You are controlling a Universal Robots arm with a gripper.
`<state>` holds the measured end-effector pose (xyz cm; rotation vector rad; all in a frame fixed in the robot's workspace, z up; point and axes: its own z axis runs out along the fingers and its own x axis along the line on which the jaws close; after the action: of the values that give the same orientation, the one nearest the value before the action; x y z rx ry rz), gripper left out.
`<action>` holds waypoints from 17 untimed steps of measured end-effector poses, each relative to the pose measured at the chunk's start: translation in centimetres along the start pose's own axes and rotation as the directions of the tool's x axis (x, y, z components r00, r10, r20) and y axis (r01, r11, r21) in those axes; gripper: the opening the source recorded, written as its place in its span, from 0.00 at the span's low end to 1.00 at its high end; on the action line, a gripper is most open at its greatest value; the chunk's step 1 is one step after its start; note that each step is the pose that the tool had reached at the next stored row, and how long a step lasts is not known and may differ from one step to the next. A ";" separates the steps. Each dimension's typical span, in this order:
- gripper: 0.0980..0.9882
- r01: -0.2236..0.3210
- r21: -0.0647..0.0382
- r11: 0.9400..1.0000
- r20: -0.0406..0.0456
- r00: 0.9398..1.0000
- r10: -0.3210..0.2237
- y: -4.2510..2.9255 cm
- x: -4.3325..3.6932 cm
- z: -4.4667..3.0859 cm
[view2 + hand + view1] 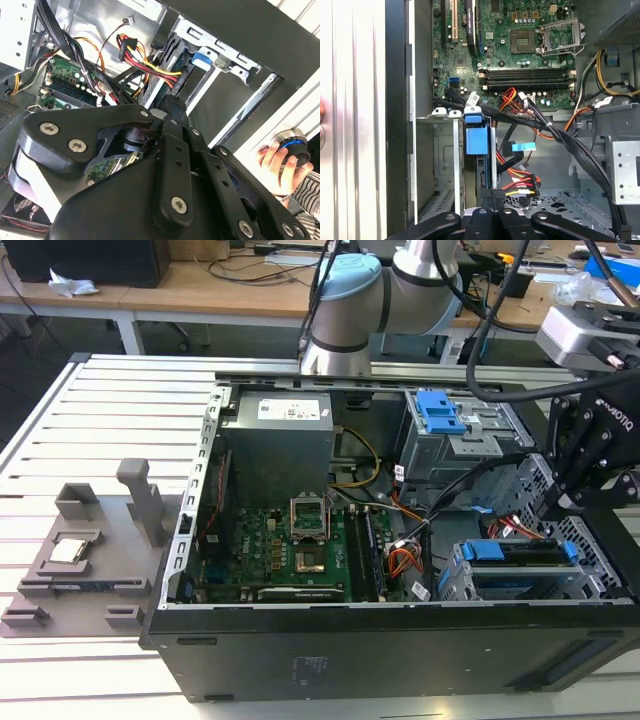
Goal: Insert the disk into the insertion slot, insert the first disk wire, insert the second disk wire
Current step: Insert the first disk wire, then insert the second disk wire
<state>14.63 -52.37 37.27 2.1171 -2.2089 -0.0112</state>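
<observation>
The disk [516, 562], in its blue carrier, is found seated in the insertion slot [588, 540], at the near corner of the open case on the exterior view's right. The gripper [556, 506] is positioned just above the far edge of that cage. In both wrist views its fingers [486, 201] are observed pressed together, with nothing seen between them. A bundle of red, yellow and black wires [520, 182] is noted lying loose just beyond the fingertips. A person's hand [275, 160] is recorded on a round knob [295, 145] outside the case.
</observation>
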 end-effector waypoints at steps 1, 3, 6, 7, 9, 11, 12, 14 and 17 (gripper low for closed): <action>0.01 0.000 0.000 1.000 0.000 1.000 0.000 0.19 0.01 0.02; 0.01 0.000 0.000 1.000 0.000 1.000 0.000 0.63 0.03 0.05; 0.01 0.000 0.000 1.000 0.000 1.000 0.000 1.15 0.05 0.11; 0.01 0.000 0.000 1.000 0.000 1.000 0.000 1.22 0.06 0.12; 0.01 0.000 0.000 1.000 0.000 1.000 0.000 1.23 0.05 0.12; 0.01 0.000 0.000 1.000 0.000 1.000 0.000 1.24 0.05 0.13; 0.01 0.000 0.000 1.000 0.000 1.000 0.000 1.26 0.05 0.13; 0.01 0.000 0.000 1.000 0.000 1.000 0.000 1.27 0.05 0.14; 0.15 0.000 0.000 1.000 0.000 1.000 0.000 1.32 0.05 0.15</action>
<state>13.30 -52.37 37.20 2.1170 -2.2090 -0.0113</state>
